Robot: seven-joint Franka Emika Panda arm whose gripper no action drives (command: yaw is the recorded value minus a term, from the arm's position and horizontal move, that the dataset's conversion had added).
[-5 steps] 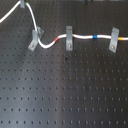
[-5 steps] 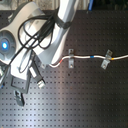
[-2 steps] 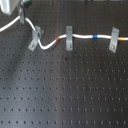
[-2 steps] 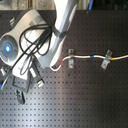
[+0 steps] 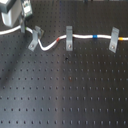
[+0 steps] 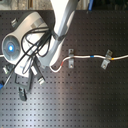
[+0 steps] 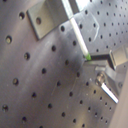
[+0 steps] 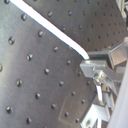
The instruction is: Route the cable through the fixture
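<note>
A long thin white cable (image 5: 50, 44) runs through the slanted gray metal U-shaped fixture (image 5: 35, 38) near the black perforated bench's (image 5: 65, 95) far edge, a middle stretch pinched in the gripper's (image 8: 89, 64) jaws.

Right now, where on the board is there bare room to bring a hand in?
In the first exterior view, the breadboard is bare below the cable and its three clips. It is crowded along that line, most at the slanted fixture, where the gripper holds the cable.
</note>
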